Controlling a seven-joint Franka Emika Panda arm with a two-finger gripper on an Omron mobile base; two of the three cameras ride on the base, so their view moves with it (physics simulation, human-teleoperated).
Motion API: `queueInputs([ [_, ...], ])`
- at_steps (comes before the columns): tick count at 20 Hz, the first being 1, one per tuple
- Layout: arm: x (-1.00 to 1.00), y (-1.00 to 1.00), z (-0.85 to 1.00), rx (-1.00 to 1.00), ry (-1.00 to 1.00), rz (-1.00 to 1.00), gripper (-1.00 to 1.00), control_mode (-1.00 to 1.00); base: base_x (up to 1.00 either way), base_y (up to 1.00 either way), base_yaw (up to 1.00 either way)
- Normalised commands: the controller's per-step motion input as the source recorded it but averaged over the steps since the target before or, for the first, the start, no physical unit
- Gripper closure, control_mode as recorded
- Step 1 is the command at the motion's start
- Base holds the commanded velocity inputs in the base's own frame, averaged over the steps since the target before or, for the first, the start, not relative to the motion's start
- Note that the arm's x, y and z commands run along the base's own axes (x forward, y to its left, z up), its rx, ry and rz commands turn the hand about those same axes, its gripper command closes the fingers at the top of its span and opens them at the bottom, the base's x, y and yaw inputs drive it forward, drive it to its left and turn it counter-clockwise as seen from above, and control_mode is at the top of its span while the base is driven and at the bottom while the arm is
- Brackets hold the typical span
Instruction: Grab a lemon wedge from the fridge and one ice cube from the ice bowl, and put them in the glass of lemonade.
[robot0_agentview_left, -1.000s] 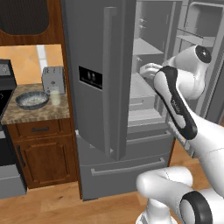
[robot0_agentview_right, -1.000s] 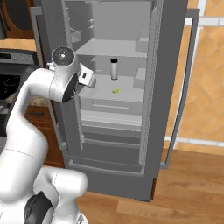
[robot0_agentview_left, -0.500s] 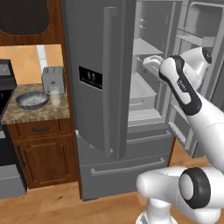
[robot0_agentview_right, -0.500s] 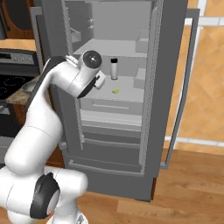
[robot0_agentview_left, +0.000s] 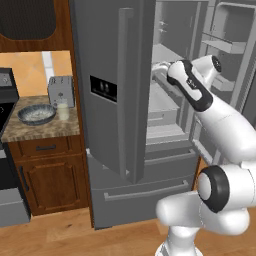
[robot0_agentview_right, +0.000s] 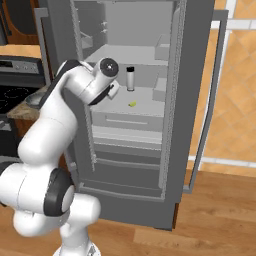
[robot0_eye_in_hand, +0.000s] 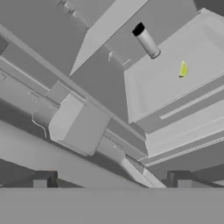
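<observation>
The fridge (robot0_agentview_left: 107, 55) has its right door (robot0_agentview_right: 215, 90) swung wide, and my arm reaches into the upper compartment. The lemon wedge (robot0_agentview_right: 132, 104), a tiny yellow-green sliver, lies on the middle shelf (robot0_agentview_right: 145, 107), right of my gripper (robot0_agentview_right: 114, 91) and apart from it. The hand view has the lemon wedge (robot0_eye_in_hand: 183, 69) at upper right, far from the gripper (robot0_eye_in_hand: 111, 181), which is open with nothing between its fingertips (robot0_eye_in_hand: 43, 179). On the counter to the left sit the ice bowl (robot0_agentview_left: 36, 114) and the glass of lemonade (robot0_agentview_left: 63, 111).
A dark-capped metal cylinder (robot0_agentview_right: 130, 78) stands upright on the shelf behind the wedge, also in the hand view (robot0_eye_in_hand: 146, 41). A grey toaster (robot0_agentview_left: 61, 90) stands behind the glass. Door bins (robot0_agentview_left: 222, 47) line the open door. A stove (robot0_agentview_right: 15, 92) adjoins the counter.
The arm has stretched further into the fridge: the wrist rose and swung toward the shelf, bringing the hand closer to the lemon wedge. Nothing was picked up.
</observation>
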Motion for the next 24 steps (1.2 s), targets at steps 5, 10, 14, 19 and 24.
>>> queueInputs([
  [5, 0.46, 0.57, -0.13, 0.03, 0.06, 0.00, -1.00, -1.00, 0.00, 0.00, 0.00],
  [10, 0.24, 0.72, -0.06, 0.09, 0.05, 0.02, -1.00, -1.00, 0.00, 0.00, 0.00],
  [14, -0.39, 1.00, 0.00, 0.00, 0.00, 0.11, -1.00, -1.00, 0.00, 0.00, 0.00],
  [19, -0.83, 1.00, 0.00, 0.00, 0.00, 0.19, -1.00, -1.00, 0.00, 0.00, 0.00],
  [24, -0.73, 1.00, 0.00, 0.00, 0.00, 0.17, -1.00, -1.00, 0.00, 0.00, 0.00],
])
